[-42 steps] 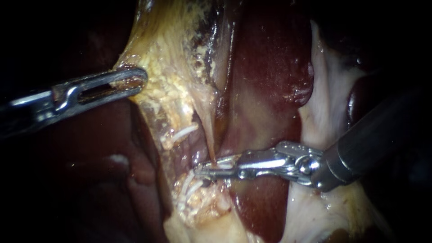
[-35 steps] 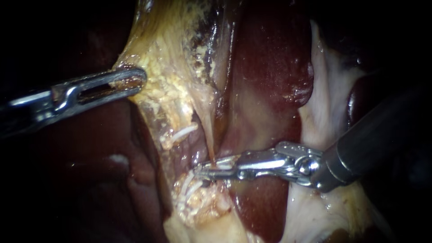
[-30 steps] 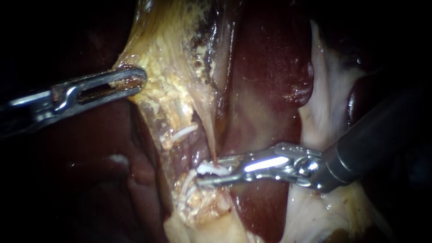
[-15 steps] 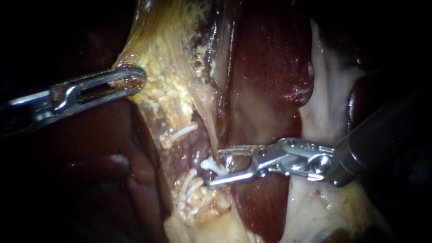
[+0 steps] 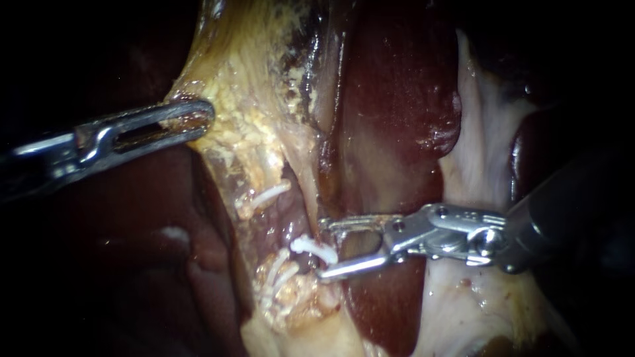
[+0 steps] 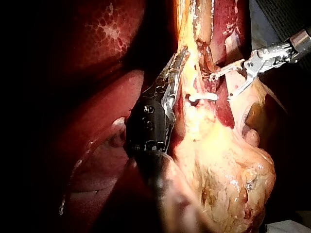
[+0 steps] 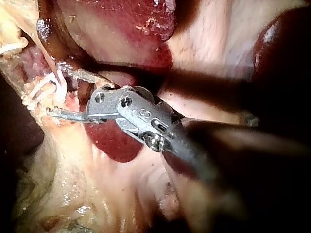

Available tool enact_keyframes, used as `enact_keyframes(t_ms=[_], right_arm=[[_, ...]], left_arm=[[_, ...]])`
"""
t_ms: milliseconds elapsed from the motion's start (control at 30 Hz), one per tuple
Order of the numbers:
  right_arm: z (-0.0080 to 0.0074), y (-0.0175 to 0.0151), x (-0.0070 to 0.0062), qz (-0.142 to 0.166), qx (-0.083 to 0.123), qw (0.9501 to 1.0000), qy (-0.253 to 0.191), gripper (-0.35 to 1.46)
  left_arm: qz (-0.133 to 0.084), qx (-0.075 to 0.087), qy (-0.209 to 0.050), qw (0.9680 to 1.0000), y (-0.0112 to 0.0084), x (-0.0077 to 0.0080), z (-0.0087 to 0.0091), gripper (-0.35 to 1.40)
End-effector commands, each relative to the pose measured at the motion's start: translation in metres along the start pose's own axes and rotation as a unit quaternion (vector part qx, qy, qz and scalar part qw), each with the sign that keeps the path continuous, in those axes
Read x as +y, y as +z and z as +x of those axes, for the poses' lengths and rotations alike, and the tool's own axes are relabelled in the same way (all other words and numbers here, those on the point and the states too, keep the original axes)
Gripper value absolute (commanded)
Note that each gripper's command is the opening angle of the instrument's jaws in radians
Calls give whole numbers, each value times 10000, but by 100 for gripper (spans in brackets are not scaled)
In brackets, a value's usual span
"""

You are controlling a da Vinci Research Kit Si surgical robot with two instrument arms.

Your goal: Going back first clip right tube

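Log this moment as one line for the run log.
left instrument: shut on yellow tissue | right instrument: open, beside white clip | clip: not gripped

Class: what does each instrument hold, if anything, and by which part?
Left instrument grips the yellowish tissue at its edge. Right instrument holds nothing: jaws open by the white clip.

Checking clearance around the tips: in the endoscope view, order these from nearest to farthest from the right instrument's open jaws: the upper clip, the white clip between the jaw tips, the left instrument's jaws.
1. The white clip, right at the tips of the right instrument.
2. The upper clip, up and left on the pale tissue.
3. The left instrument, far upper left, jaws shut on that tissue's edge.
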Motion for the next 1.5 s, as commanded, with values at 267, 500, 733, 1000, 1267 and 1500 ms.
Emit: enact_keyframes(t_ms=[267, 500, 733, 1000, 1267, 1500], right_arm=[[47, -41, -2, -167, 167, 9977, -632, 60], [71, -54, -10, -155, 273, 9963, -797, 60], [68, -57, -11, -145, 272, 9963, -807, 60], [69, -56, -13, -142, 272, 9963, -809, 60], [69, -56, -14, -155, 271, 9962, -809, 60], [70, -55, -14, -157, 274, 9969, -720, 60]], left_arm=[[4, 1, 1, 10000, 0, 1, 0, -35], [-3, -18, 20, 10000, 7, 5, 7, -35], [-41, 17, 69, 10000, 22, 23, 20, -35], [-139, 300, 199, 9993, 78, 50, 64, -35], [-48, 404, 206, 9990, 118, 33, 76, -35], [-39, 419, 191, 9989, 113, 29, 70, -35]])
